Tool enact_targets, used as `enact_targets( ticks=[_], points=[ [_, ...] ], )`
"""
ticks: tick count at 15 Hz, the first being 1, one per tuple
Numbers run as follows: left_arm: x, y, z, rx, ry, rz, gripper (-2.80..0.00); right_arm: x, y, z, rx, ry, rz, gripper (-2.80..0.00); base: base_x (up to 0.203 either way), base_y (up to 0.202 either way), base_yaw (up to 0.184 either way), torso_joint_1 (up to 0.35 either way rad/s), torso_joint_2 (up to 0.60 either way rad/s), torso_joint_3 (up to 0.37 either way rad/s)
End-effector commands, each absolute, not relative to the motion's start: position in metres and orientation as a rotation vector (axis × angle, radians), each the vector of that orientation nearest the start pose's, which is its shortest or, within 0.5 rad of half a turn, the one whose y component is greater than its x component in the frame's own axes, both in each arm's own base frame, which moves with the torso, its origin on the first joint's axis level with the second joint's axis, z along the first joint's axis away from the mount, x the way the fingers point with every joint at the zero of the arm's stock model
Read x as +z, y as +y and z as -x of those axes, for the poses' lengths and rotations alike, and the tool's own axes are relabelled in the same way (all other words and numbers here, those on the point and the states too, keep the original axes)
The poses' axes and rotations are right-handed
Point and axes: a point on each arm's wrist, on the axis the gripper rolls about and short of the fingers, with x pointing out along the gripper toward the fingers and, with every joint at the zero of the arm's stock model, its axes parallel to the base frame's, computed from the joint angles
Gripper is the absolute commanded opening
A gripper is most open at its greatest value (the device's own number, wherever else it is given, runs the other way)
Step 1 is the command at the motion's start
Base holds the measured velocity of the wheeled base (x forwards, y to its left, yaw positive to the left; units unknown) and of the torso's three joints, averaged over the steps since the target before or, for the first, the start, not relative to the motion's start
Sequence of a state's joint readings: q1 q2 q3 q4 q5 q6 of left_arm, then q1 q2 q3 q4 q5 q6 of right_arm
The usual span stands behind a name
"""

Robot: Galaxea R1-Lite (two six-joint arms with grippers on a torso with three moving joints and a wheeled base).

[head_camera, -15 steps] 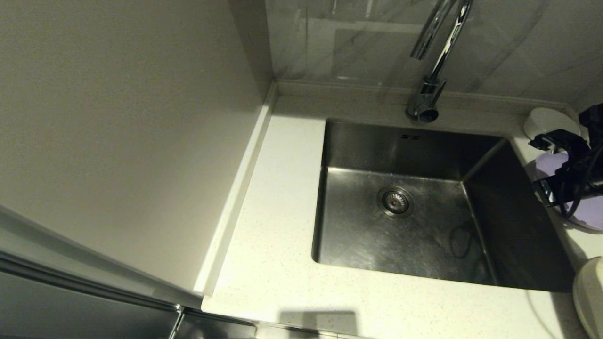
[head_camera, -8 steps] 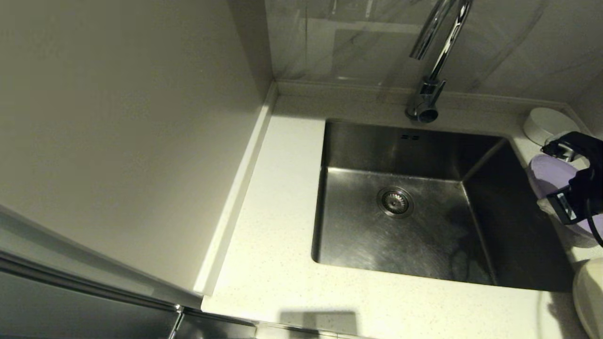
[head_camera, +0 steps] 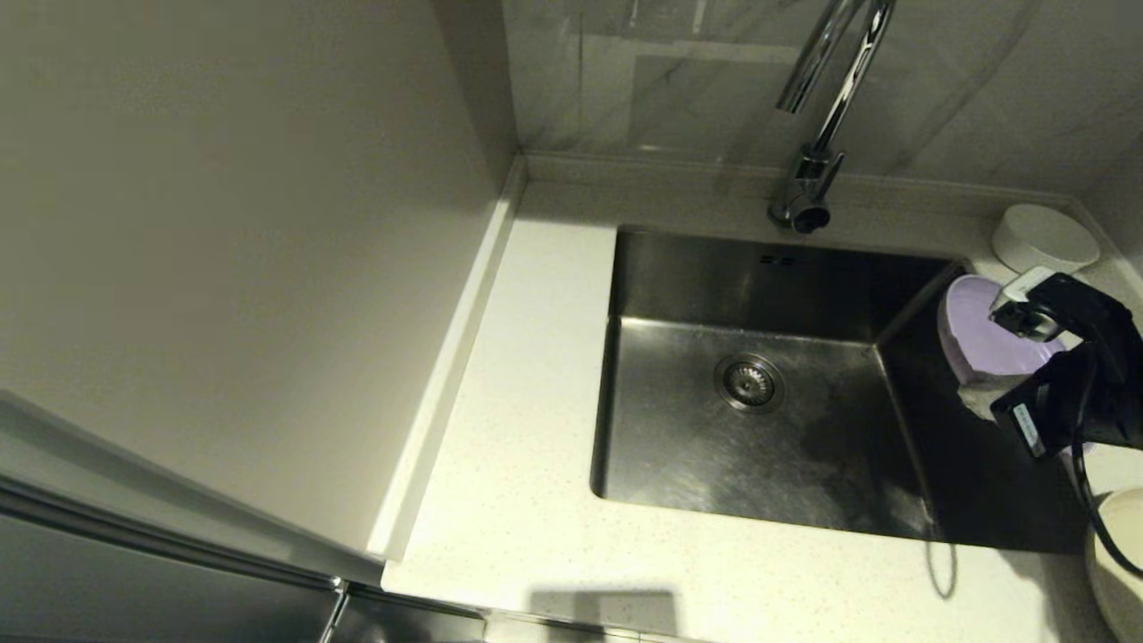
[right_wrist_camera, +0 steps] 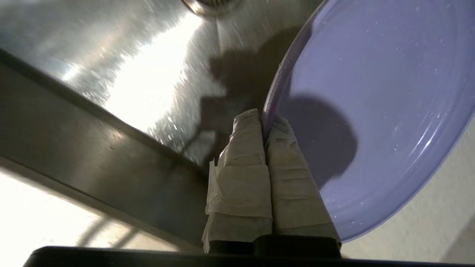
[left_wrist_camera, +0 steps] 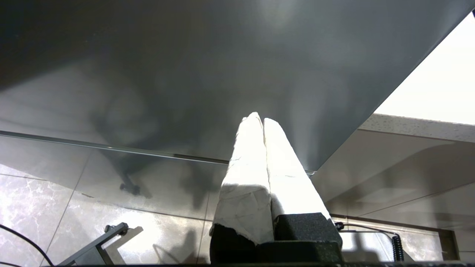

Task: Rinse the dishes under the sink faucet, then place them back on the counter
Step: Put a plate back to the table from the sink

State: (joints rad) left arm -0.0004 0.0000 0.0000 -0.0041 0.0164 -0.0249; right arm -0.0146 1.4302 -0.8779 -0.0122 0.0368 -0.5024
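My right gripper (right_wrist_camera: 263,120) is shut on the rim of the lavender plate (right_wrist_camera: 371,111), one taped finger on each face. It holds the lavender plate (head_camera: 982,335) tilted in the air over the right edge of the steel sink (head_camera: 714,446). A small white bowl (head_camera: 1043,237) sits on the speckled counter (head_camera: 500,500) at the back right corner. At the right border, part of the cream plate (head_camera: 1114,554) shows. The chrome faucet (head_camera: 817,116) stands behind the sink, and no water shows. My left gripper (left_wrist_camera: 259,118) is shut on nothing, parked low beside a dark cabinet front.
A tall pale wall panel (head_camera: 232,250) bounds the counter on the left. The drain strainer (head_camera: 748,382) lies in the middle of the basin floor. A raised back edge (head_camera: 670,170) runs behind the sink under the tiled wall.
My right gripper has lifted the lavender plate off the counter and carried it left, out over the sink's right edge. The white bowl is now uncovered.
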Motion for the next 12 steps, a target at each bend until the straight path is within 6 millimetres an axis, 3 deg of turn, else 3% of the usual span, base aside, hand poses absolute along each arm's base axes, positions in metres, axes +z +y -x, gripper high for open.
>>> enact_targets(
  ticks=[1, 6, 12],
  points=[
    [0.076, 0.000, 0.023, 0.017, -0.008, 0.026, -2.80, 0.216, 0.013, -0.222, 0.215, 0.467, 0.503, -2.80, 0.000, 0.000, 0.000, 0.000, 0.00, 0.000],
    [0.076, 0.000, 0.023, 0.017, -0.008, 0.026, -2.80, 0.202, 0.042, -0.233, 0.341, 0.493, 0.536, -2.80, 0.000, 0.000, 0.000, 0.000, 0.00, 0.000],
    [0.076, 0.000, 0.023, 0.017, -0.008, 0.026, -2.80, 0.162, 0.057, -0.281, 0.375, 0.647, 0.538, -2.80, 0.000, 0.000, 0.000, 0.000, 0.00, 0.000]
  ],
)
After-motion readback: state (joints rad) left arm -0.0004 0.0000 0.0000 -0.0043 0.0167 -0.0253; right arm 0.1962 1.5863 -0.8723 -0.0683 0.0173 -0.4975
